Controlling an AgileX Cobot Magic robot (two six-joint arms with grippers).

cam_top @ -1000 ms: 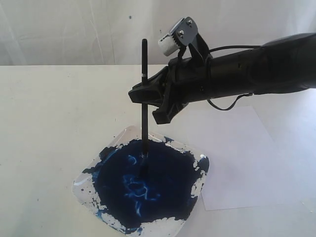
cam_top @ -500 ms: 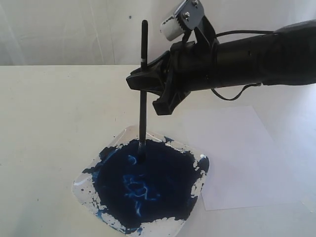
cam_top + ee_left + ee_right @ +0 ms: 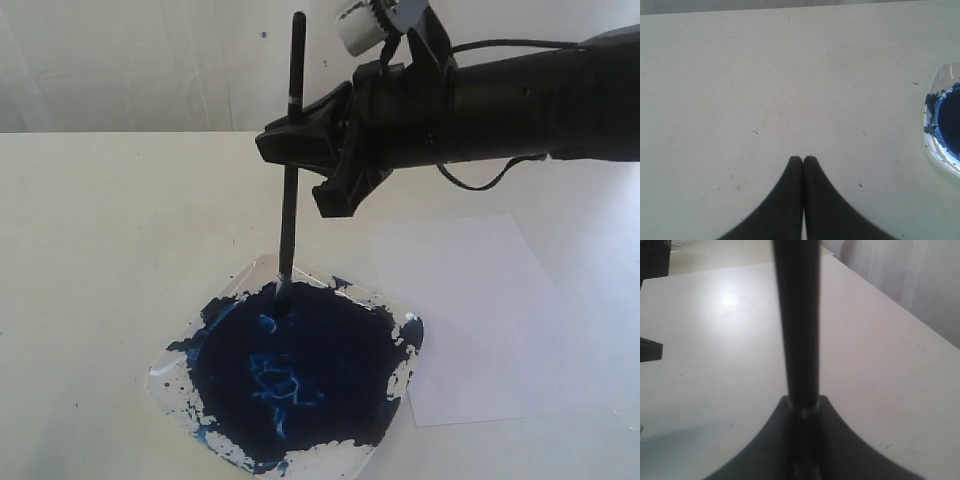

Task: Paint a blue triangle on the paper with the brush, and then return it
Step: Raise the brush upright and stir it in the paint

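The right claw is clamped on the brush near the middle of its black handle, so a long length hangs below the grip and nearly as much stands above it. Directly under the claw, the bristles sit at the far edge of the dark paint in the tray; I cannot tell whether they touch it or hang just clear.

The paper lies lower than the claw and off toward its own arm's side, just beside the tray. It is blank, with no blue triangle on it yet.

The main risk is dripping. A loaded brush carried sideways from the tray could spot the counter or the paper before the first stroke.

With a grip near the middle, the handle could also pivot or slip between the jaws when the bristles press down, smearing the lines or rounding the corners.

Too much downward pressure could drag or wrinkle the loose sheet.

The left claw is pressed together and empty over bare counter, the tray off to one side of it.
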